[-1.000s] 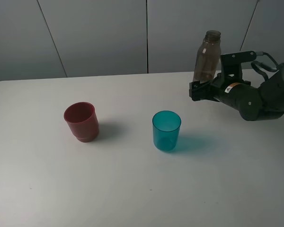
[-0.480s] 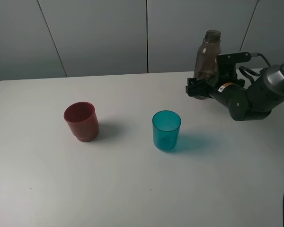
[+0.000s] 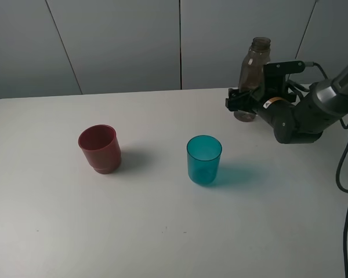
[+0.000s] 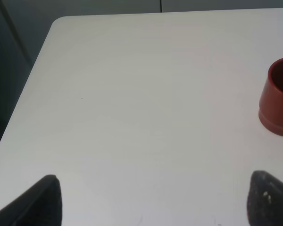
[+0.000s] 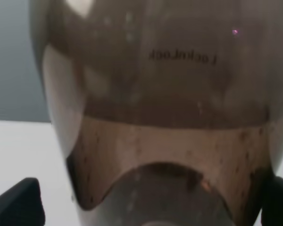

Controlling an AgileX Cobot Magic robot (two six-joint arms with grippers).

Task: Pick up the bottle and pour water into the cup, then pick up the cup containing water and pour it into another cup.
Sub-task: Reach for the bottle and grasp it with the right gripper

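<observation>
Grey wall panels back a plain white tabletop (image 3: 162,231). Seen from the high camera, the bottle (image 3: 254,66) stands upright toward 2 o'clock on it, close to the far edge. The cup (image 3: 204,160), teal and translucent, sits near the middle, and another cup (image 3: 100,149), dark red, is at its 9 o'clock, well apart. From the teal cup the bottle lies at about 1 o'clock.

The right tool (image 3: 242,104) is at the bottle's lower body. It is released, with one finger on each side of the wall and nothing yet clamped. In the right wrist view the bottle fills the frame, and at least one fingertip shows a clear gap to the plastic. The left tool (image 4: 155,202) is also spread wide and empty, hanging over bare tabletop with only the red cup in its sight.

The step in hand looks like the grasp. It would go best if the bottle sits centred between the fingers before they close, so neither one nudges it over first. The bottle is tall, slim and uncapped, so the squeeze should be firm but gentle and low on the body. After that comes a straight lift, with no tilt until the neck is over the teal cup.
</observation>
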